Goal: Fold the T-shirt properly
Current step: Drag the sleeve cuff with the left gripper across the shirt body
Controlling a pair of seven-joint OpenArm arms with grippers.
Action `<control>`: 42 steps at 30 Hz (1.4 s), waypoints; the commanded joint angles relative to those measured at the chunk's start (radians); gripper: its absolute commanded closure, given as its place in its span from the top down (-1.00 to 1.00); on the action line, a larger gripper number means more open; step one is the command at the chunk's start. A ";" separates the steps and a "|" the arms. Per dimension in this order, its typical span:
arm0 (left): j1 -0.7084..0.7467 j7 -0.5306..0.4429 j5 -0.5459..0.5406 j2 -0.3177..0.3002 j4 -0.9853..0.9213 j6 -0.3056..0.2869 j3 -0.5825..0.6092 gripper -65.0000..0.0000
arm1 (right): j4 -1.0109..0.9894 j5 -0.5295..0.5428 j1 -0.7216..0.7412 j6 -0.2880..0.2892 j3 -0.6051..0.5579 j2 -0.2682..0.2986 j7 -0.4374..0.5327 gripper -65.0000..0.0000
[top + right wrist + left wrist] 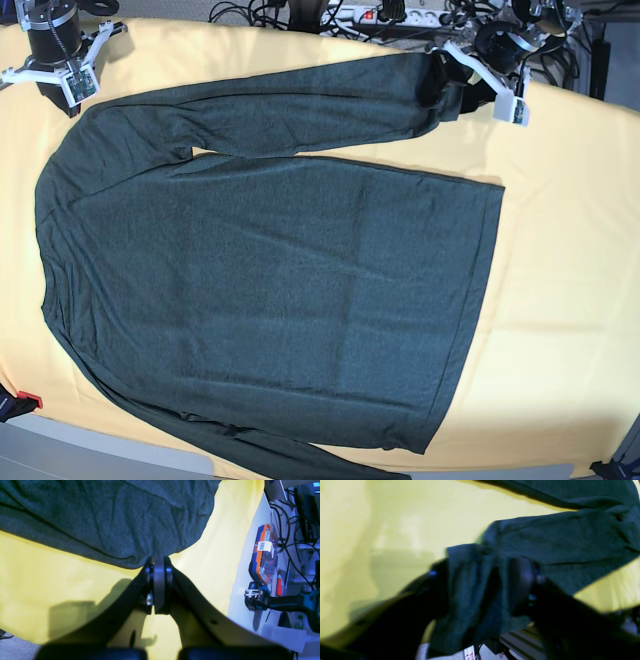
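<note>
T-shirt (270, 270) lies spread flat across the yellow table cover (570, 290), filling the centre of the base view: neck toward the left edge, hem toward the right, one long sleeve along the top, the other along the bottom edge.

Left gripper (470, 85) sits at upper right of the base view, at the cuff end of the upper sleeve. In the left wrist view the left gripper (483, 585) has a bunch of sleeve fabric between its dark fingers (520, 585), jaws partly apart around the cloth; picture is blurred, so how firm the hold is cannot be told. Cloth hangs down past the fingers toward the lower frame.

Right gripper (62, 75) stands at upper left of the base view, near the shoulder. In the right wrist view the right gripper (158, 587) has its jaws pressed together with nothing between them; tips just touch or overhang the shirt's edge, upper centre.

Surroundings: orange and blue case (263, 552) and cordless drill (287, 603) at right in the right wrist view, off the cover. Cables (300, 12) and a power strip (385, 15) along the top edge of the base view.
</note>
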 commanded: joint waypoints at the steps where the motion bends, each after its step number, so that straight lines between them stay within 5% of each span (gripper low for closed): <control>1: 0.011 0.006 0.015 -0.006 0.006 0.022 -0.001 -0.32 | 0.015 -0.004 -0.009 -0.012 0.008 0.008 0.015 -1.00; 4: 0.011 -0.008 0.022 -0.006 0.006 0.083 -0.001 -1.00 | 0.015 -0.004 -0.009 -0.012 0.008 0.008 0.015 -1.00; 10: -0.019 -0.011 0.012 -0.006 0.023 0.061 -0.001 -1.00 | 0.015 -0.005 -0.009 -0.011 0.008 0.008 0.016 -1.00; 15: -0.022 -0.011 -0.048 -0.006 0.087 -0.145 -0.001 -1.00 | 0.015 -0.005 0.007 -0.012 0.008 0.008 0.050 -1.00; 23: -0.022 -0.014 -0.106 -0.009 0.145 -0.348 -0.001 -1.00 | 0.015 0.010 0.140 -0.034 0.008 0.009 0.057 -1.00; 30: -0.022 -0.011 -0.123 -0.013 0.144 -0.426 -0.001 -1.00 | -0.210 0.158 0.349 0.078 0.008 0.009 0.097 -1.00; 42: -0.022 -0.010 -0.167 -0.058 0.144 -0.523 -0.001 -1.00 | -0.500 0.171 0.513 0.095 0.008 0.033 0.090 -1.00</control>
